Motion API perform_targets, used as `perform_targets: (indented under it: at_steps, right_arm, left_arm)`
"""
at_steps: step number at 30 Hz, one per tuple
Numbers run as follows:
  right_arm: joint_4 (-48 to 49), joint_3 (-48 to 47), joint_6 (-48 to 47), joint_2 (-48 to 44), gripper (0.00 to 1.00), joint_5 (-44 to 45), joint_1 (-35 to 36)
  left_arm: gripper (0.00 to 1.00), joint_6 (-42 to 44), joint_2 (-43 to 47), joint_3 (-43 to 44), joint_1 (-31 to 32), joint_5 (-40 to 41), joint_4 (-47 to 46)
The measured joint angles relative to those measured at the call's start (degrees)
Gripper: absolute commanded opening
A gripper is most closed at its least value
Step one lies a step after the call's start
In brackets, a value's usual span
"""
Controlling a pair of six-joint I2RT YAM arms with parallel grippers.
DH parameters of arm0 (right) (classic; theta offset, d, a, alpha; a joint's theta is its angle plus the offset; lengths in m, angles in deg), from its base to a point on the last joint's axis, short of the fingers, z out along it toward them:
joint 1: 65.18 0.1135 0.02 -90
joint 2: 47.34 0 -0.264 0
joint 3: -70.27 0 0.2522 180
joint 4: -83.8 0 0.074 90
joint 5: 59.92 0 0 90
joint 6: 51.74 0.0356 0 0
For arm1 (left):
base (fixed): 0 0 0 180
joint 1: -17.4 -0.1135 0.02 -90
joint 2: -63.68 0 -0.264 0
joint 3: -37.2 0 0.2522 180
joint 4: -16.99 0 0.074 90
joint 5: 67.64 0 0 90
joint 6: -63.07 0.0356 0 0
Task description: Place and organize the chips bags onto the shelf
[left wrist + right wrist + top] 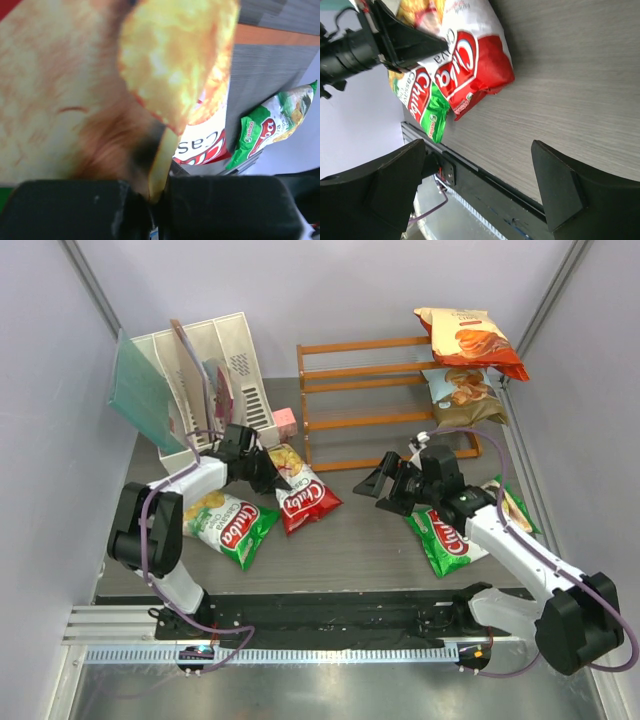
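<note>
Jaws on my left gripper (158, 196) are pinched shut on the left side of the glossy red Chiba bag (308, 502). The bag's lying on the table (360, 540), near the front of the shelf (370, 370). My right gripper (479, 170) is wide open, holding nothing.

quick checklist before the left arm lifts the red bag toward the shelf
1. Grip of left pincer on left side of red bag: ok, shut on it.
2. Gap between red bag and green bag: cannot tell.
3. The right pincer open, apart from red bag: ok.
4. Room on shelf left of orange bag and brown bag: ok.
5. The pink box clear of the path: cannot tell.
</note>
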Motion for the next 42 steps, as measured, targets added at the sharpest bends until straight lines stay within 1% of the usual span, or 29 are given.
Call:
perform_targets:
  at_steps: [5, 8, 15, 25, 28, 42]
  right_arm:
    - [6.32, 4.28, 4.63, 2.71, 0.94, 0.94, 3.93]
    - [8.2, 5.51, 6.78, 4.72, 0.95, 2.14, 6.38]
    - [18.49, 11.76, 14.45, 5.79, 0.95, 5.2, 9.94]
    - [28.33, 12.5, 21.24, 12.76, 0.95, 10.56, 17.33]
    - [29.11, 12.48, 22.08, 14.64, 0.95, 11.98, 18.84]
    - [30.45, 11.65, 25.86, 14.84, 0.93, 18.01, 22.32]
  left_arm:
    - [0.0, -1.57, 0.9, -0.76, 0.28, -0.55, 0.0]
    - [0.0, -3.28, 1.84, -1.62, 0.61, -0.55, 0.09]
    - [0.0, -11.15, 4.52, -4.74, 2.43, -0.68, -0.13]
    - [0.0, -21.16, 8.17, -5.42, 8.44, -1.86, -0.04]
    - [0.0, -22.75, 8.87, -5.42, 8.79, -1.99, 0.02]
    - [0.0, -26.4, 12.37, -5.97, 9.46, -1.81, 0.87]
